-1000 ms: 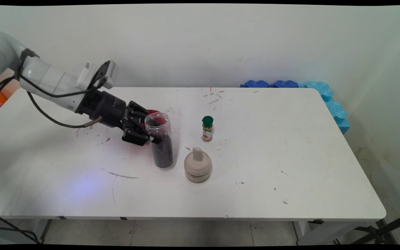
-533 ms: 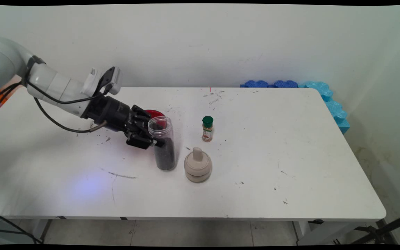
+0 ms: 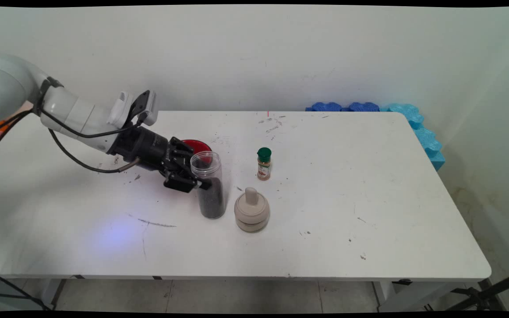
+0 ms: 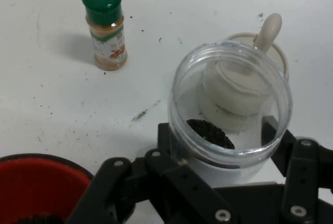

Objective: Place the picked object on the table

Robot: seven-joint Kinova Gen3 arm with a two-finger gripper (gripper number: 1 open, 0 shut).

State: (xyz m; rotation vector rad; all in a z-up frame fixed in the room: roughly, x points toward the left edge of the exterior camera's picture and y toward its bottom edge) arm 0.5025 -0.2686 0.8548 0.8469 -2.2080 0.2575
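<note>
The clear open-topped jar [image 3: 209, 187], part full of dark grains, stands upright near the middle of the bench [image 3: 369, 198], and I cannot tell whether its base rests on the surface or hangs just clear of it. My gripper [image 3: 201, 179] is clamped round the jar's side, one finger on either flank. A red bowl [image 3: 198, 145] sits just behind my gripper, a beige lidded pot [image 3: 251, 213] just beside the jar, and a green-capped spice bottle [image 3: 263, 164] stands beyond the pot.
</note>
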